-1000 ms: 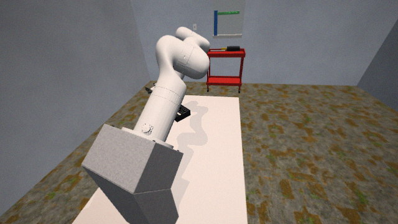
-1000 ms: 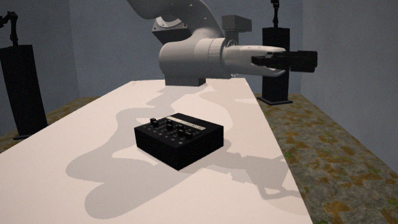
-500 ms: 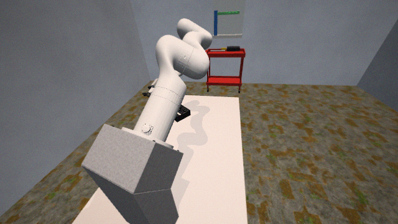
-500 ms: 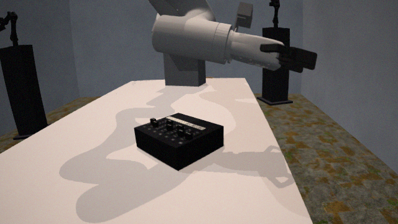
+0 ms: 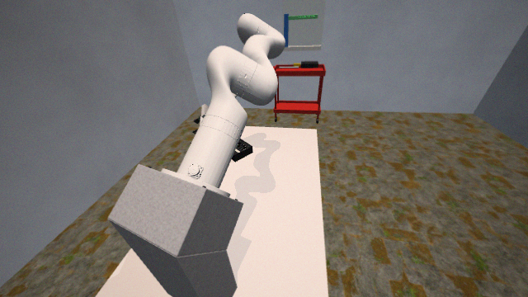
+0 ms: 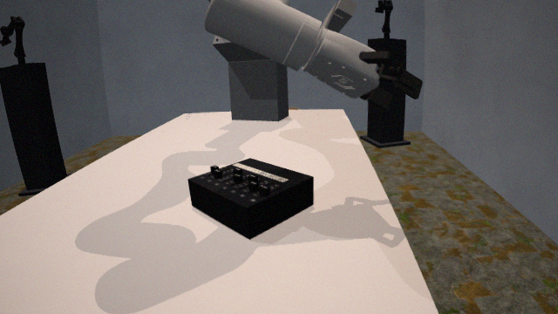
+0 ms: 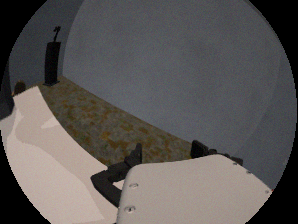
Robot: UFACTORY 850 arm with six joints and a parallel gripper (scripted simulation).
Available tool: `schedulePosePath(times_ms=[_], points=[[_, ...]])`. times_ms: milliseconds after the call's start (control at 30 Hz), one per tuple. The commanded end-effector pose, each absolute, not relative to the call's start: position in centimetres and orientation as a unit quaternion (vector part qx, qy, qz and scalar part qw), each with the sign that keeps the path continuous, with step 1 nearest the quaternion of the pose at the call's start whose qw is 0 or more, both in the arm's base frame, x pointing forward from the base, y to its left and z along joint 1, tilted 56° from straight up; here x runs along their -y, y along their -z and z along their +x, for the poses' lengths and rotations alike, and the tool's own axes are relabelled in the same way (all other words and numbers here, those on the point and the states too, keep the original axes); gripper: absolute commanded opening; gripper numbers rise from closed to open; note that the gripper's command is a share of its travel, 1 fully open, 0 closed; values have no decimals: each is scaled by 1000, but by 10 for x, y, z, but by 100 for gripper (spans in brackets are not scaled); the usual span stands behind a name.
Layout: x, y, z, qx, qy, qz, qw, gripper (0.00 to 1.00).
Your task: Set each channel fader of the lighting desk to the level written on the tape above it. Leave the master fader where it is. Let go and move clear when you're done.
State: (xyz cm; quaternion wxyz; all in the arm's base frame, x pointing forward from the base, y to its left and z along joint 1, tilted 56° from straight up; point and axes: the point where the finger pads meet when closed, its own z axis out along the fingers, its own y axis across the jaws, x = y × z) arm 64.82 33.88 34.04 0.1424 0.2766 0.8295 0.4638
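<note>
1. A black lighting desk [image 6: 250, 198] sits on the white table [image 6: 131, 174]. It is near the middle of the table in the exterior view.
2. The desk is a flat black box. It has small black fader knobs [image 6: 237, 175] sticking up from its top.
3. A pale strip of tape [image 6: 263, 173] runs along the far side of the desk top, just behind the knobs. The writing on it is too small to read.
4. The big white arm [image 6: 288, 37] hangs high over the table. It points to the right and tilts down a little.
5. The gripper [image 6: 394, 83] is at the end of the arm. It is past the right edge of the table, up in the air, and well apart from the desk.
6. The jaws are spread wide and nothing is between them.
7. In the wrist view, two dark fingers stick out over the edge of the table, with the floor beyond them.
8. In the top view, only a corner of the lighting desk [image 5: 243, 149] peeks out from behind the arm [image 5: 231, 107].
9. The arm stands on a gray block [image 5: 157, 206] at the near end of the table [image 5: 289, 206] in that view.
10. A red cart [image 5: 299, 70] stands by the far wall. A dark thing lies on its top shelf.
11. A board [image 5: 303, 30] with a blue bar and a green bar hangs on the wall above the cart.
12. Two tall black stands [image 6: 30, 126] are on the floor, one to the left of the table and one to the right.
13. The arm throws a big gray shadow [image 6: 174, 244] across the table and around the desk.
</note>
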Motion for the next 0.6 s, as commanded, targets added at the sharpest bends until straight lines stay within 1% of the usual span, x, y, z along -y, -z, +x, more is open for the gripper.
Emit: schedulePosePath(times_ms=[0, 33, 67, 133, 167, 233, 267, 333, 367, 433, 467, 567], points=[[-315, -327, 637, -871, -376, 252, 190, 100], [-315, -327, 637, -871, -376, 252, 190, 100], [-300, -323, 633, -886, -336, 237, 213, 100], [-300, -323, 633, -886, -336, 237, 213, 100], [-285, -321, 629, -899, -296, 221, 235, 100], [-285, -321, 629, -899, -296, 221, 235, 100], [-269, -321, 626, -909, -256, 205, 257, 100], [-269, -321, 626, -909, -256, 205, 257, 100], [-253, -322, 623, -917, -216, 189, 277, 100], [-253, -322, 623, -917, -216, 189, 277, 100], [-237, -325, 620, -922, -177, 174, 297, 100], [-237, -325, 620, -922, -177, 174, 297, 100]])
